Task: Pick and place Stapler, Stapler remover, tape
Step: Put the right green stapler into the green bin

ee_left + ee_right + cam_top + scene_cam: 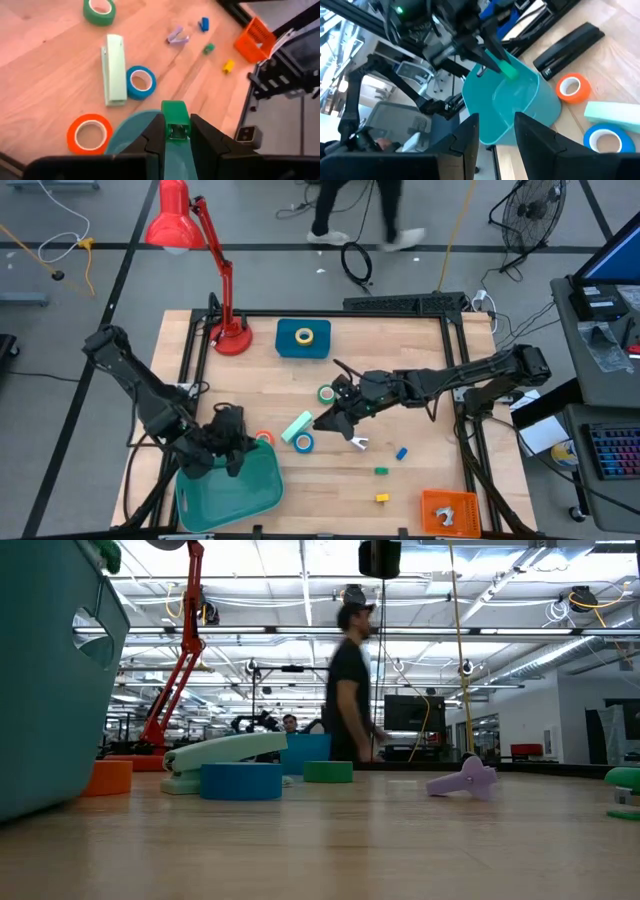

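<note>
Pinched between the left gripper's (176,131) fingers, a small green stapler (175,117) is held above the teal bin (228,485). Only the right wrist view shows the black stapler (568,44) beside that bin; the right gripper (496,131) is seen slightly spread, empty, with the blue tape (140,82) nearby.

Mint stapler (297,426) beside a tape roll (303,443) — bin (228,485) at table's (400,395) front-left corner.
</note>
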`<state>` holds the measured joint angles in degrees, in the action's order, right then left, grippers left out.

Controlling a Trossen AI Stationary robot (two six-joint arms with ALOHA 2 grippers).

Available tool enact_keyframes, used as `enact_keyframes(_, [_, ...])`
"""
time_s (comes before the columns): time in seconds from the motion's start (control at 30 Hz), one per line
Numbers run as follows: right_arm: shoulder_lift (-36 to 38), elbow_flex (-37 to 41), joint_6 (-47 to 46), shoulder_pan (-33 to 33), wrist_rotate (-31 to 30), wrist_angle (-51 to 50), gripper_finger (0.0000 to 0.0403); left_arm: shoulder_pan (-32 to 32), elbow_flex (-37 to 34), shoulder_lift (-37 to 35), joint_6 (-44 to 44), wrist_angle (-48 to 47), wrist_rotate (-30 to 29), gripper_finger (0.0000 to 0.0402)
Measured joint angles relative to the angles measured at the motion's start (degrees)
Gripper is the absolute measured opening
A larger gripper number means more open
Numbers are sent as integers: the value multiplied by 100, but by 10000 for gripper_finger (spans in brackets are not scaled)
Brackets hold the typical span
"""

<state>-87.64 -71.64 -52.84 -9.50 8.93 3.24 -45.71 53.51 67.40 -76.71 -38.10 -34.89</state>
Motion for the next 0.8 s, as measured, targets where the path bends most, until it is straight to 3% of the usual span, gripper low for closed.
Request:
enact_keyframes(0.17, [0, 0, -1, 2, -16, 20, 116, 106, -6, 236, 101, -75, 561, 60])
enact_keyframes(0.43, [-28, 0, -36, 1, 19, -46, 116, 246, -17, 555, -182, -324, 549, 60])
enact_keyframes(0.8, [-28, 0, 4, 1, 9, -158, 116, 347, -15, 1108, 115, -65, 1297, 60])
